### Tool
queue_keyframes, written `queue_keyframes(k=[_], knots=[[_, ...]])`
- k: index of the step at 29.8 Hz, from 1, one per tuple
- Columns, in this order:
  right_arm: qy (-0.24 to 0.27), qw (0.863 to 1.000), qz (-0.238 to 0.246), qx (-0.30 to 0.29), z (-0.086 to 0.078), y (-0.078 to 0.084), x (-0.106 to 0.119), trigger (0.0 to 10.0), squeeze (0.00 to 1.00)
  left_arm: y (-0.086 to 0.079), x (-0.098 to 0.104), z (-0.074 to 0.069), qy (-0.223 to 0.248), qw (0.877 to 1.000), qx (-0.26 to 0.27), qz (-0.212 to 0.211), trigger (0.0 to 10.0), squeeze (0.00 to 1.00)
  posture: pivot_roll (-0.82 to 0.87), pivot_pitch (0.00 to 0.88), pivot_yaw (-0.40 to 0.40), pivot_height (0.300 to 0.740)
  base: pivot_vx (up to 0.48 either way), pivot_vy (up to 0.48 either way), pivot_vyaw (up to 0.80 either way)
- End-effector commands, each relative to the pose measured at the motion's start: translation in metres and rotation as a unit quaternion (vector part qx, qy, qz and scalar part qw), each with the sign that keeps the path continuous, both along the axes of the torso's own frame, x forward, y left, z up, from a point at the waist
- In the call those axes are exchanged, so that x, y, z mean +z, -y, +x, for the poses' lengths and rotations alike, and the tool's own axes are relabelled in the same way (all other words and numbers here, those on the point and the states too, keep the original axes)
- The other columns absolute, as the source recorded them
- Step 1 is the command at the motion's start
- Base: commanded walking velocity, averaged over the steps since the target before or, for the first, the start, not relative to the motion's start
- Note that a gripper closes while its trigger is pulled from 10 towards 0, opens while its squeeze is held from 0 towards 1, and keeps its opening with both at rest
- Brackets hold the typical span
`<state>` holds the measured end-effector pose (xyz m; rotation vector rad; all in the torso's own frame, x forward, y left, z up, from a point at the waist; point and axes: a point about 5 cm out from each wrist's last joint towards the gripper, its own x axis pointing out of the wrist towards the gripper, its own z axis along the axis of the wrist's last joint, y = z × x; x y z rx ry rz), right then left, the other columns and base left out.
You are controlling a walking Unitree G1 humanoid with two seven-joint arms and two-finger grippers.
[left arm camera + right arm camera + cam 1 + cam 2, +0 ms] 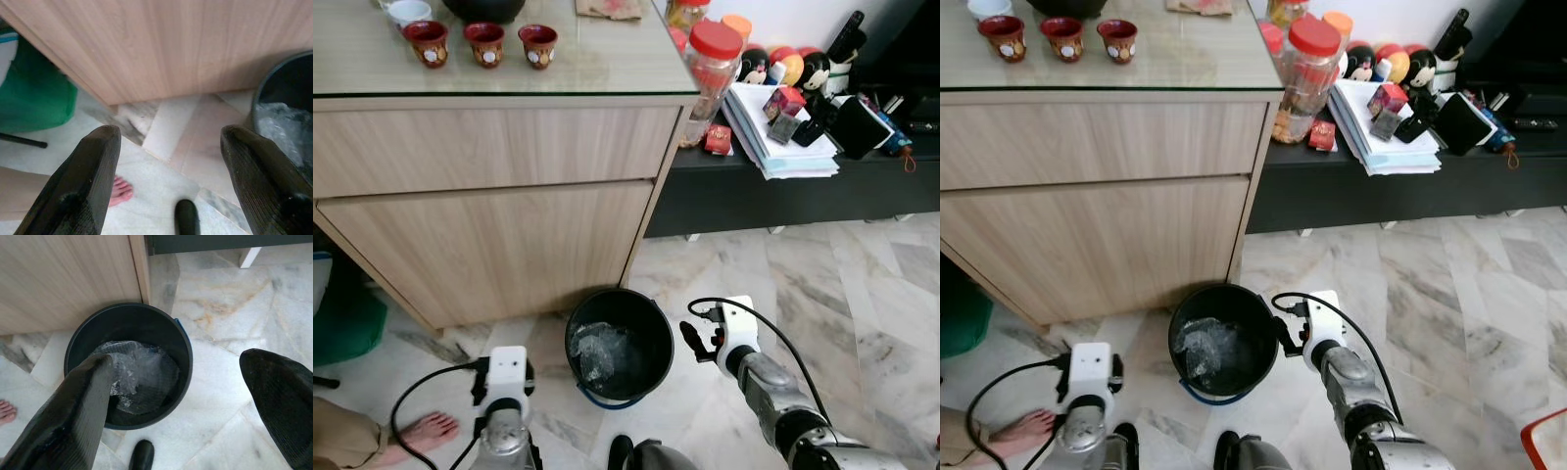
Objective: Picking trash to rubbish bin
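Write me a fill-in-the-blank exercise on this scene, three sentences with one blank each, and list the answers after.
1. The black bin on the marble floor holds a crumpled piece of clear ____.
2. The right gripper hangs beside the bin's rim with its fingers ____.
3. On the glass top of the wooden cabinet stand ____ small red cups in a row.

Missing words: plastic; open; three

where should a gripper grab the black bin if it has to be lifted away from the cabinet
By the rim of the black bin, coming from above on the side near the right gripper. The bin stands upright with its top open, so one finger can probably drop inside the thin wall. The wooden cabinet blocks its far side.
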<state>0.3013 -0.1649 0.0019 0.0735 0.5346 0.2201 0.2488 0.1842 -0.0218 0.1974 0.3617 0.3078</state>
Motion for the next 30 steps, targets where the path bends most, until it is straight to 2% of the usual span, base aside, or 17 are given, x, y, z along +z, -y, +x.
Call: queue_keyframes(k=[1, 7, 21, 27, 30], knots=[[-0.009, 1.000, 0.001, -0.020, -0.005, 0.009, -0.004, 10.0, 0.00, 0.008, -0.008, -0.008, -0.015, 1.000, -0.003, -0.011, 10.0, 0.00, 0.08, 0.232, -0.211, 0.740, 0.000, 0.000, 0.00], [-0.009, 1.000, 0.003, -0.029, -0.005, 0.012, -0.004, 10.0, 0.00, 0.012, -0.008, -0.007, -0.019, 1.000, -0.013, -0.008, 10.0, 0.00, 0.08, 0.216, -0.207, 0.740, -0.044, 0.000, 0.00], [-0.023, 0.997, 0.015, -0.066, -0.017, 0.013, -0.015, 10.0, 0.00, 0.006, -0.006, -0.003, -0.022, 0.999, -0.038, 0.015, 10.0, 0.00, 0.11, 0.170, -0.109, 0.740, 0.000, 0.000, 0.00], [-0.023, 0.997, 0.018, -0.067, -0.018, 0.011, -0.016, 10.0, 0.00, 0.002, -0.004, 0.001, -0.025, 0.999, -0.041, 0.018, 10.0, 0.00, 0.11, 0.165, -0.112, 0.740, 0.000, 0.000, 0.00], [-0.022, 0.997, 0.014, -0.068, -0.018, 0.012, -0.016, 10.0, 0.00, 0.006, -0.004, 0.002, -0.028, 0.998, -0.049, 0.012, 10.0, 0.00, 0.11, 0.154, -0.124, 0.740, 0.000, 0.000, 0.00]])
